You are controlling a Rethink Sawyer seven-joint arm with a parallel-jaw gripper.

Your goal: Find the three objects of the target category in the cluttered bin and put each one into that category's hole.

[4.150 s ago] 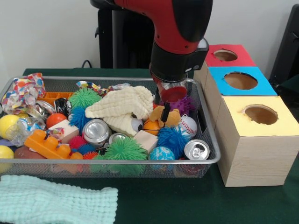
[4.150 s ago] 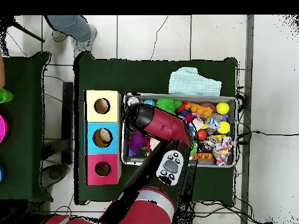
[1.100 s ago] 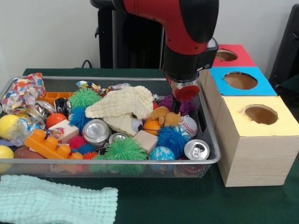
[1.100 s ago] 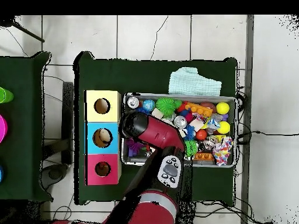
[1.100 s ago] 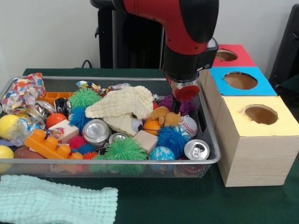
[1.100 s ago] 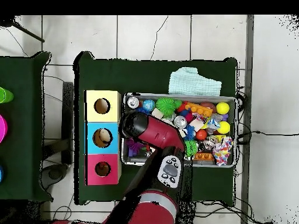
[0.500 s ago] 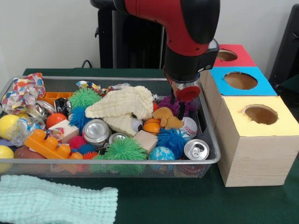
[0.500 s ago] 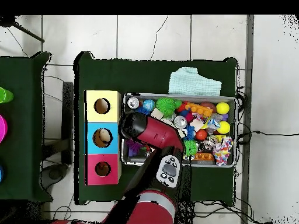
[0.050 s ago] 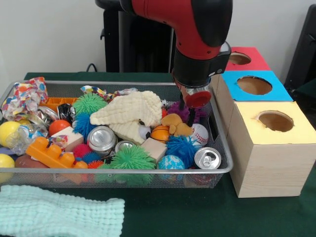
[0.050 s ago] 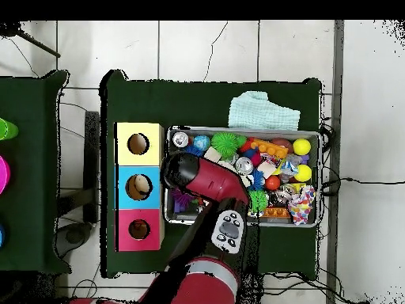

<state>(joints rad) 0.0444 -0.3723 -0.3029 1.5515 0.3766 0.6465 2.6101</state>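
A wire-mesh bin point(image 9: 123, 171) holds a jumble of toys, cans and cloths. My gripper point(image 9: 186, 111) hangs over the bin's right end, just above a purple spiky ball point(image 9: 177, 109), and its fingers look open with nothing between them. A brown plush toy point(image 9: 173, 123) lies just left of and below it, beside a baseball point(image 9: 200, 132). To the right of the bin stand three wooden boxes with round holes: yellow point(image 9: 274, 143), blue point(image 9: 252, 86) and red point(image 9: 239, 58). In the overhead view my arm point(image 10: 198, 178) hides the gripper.
A cream cloth point(image 9: 131, 111) covers the bin's middle. Cans point(image 9: 101, 139) point(image 9: 207, 158), green and blue spiky balls and an orange brick point(image 9: 47, 152) lie around it. A mint cloth point(image 9: 59, 212) lies on the green table in front. Something brown shows in the blue box's hole point(image 10: 139, 187).
Since four seconds ago the gripper has shifted right, off the brown plush toy, which now lies flat. Over the last second it has hardly moved.
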